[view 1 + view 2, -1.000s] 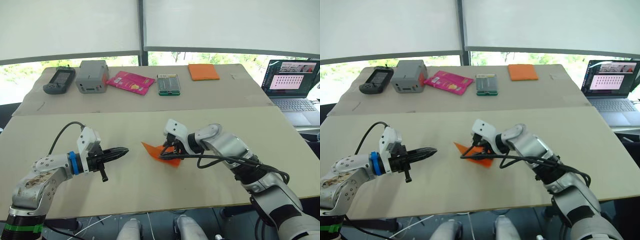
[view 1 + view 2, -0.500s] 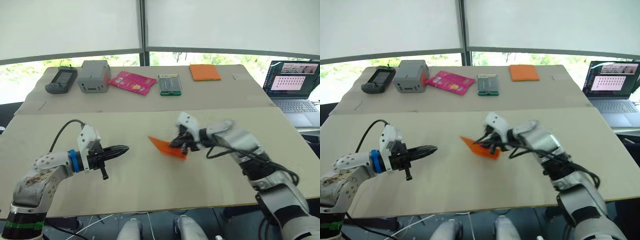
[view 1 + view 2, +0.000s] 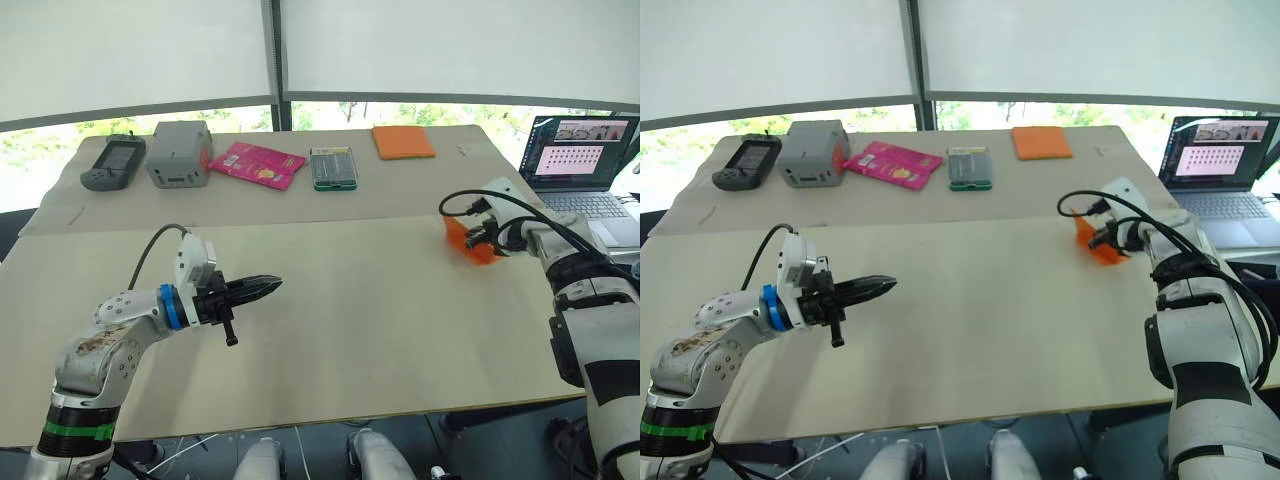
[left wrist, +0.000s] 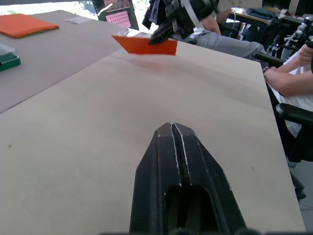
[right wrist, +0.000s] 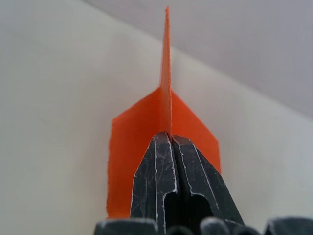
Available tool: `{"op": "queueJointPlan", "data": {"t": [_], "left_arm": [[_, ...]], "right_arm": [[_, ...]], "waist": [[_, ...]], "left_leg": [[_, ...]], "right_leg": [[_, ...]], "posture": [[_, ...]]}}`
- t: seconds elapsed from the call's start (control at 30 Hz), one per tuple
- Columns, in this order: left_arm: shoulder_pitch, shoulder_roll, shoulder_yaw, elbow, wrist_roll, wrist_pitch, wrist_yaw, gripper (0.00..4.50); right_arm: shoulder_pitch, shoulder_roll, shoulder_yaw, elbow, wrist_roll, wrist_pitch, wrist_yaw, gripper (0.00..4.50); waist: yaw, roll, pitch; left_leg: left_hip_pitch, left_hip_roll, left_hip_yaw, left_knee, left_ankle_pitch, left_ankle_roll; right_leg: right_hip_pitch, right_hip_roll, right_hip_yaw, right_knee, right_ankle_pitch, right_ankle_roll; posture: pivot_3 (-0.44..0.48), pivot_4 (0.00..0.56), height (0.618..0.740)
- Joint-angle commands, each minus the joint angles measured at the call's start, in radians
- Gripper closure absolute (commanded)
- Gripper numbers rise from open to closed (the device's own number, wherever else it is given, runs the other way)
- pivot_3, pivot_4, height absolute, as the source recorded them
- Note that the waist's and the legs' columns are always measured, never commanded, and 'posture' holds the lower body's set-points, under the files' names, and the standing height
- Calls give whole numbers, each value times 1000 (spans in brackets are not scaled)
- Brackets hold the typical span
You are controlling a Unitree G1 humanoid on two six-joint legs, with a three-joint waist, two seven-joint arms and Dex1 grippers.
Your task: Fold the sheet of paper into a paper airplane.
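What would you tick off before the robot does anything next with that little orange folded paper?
1. Small orange folded paper airplane pinched by its upright flap in the right gripper: ok.
2. Wings spread to both sides of the flap: ok.
3. Airplane lifted off the beige table: ok.
4. Left gripper shut, holding nothing, well apart from the paper: ok.
5. Open laptop stands close beyond the airplane: not ok.

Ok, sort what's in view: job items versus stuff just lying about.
Job:
paper airplane, pinched in the right gripper
left gripper, shut and holding nothing

Lying about:
orange pad
pink packet
green case
grey box
handheld device
laptop
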Motion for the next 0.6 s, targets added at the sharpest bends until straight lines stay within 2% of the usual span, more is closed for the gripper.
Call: {"op": "queueJointPlan", "data": {"t": [0.03, 0.33, 0.37, 0.6], "left_arm": [[-10, 2, 0, -36, -10, -14, 7, 4500], [-13, -4, -18, -30, -3, -20, 12, 4500], [-13, -3, -20, -29, -1, -22, 9, 4500], [-22, 7, -25, -13, 1, -26, -5, 4500]], "right_arm": [[-34, -3, -94, 43, 15, -55, -88, 4454], [-21, 12, -253, 68, 56, -8, -154, 4454], [-20, 10, -265, 68, 58, -6, -155, 3886], [-52, -2, -269, 47, 25, -14, -125, 1487]], "waist": [[-3, 0, 0], [-13, 0, 0], [-13, 0, 0], [-18, 0, 0]], "left_leg": [[0, 0, 1, 0, 0, 0], [2, 0, 6, 0, 0, 0], [2, 0, 6, 0, 0, 0], [3, 0, 8, 0, 0, 0]], "right_leg": [[0, 0, 1, 0, 0, 0], [0, 0, 6, 0, 2, 3], [0, 0, 7, 0, 2, 3], [0, 0, 8, 0, 2, 4]], "posture": [[0, 150, 740], [0, 150, 740], [0, 150, 740], [0, 150, 740]]}}
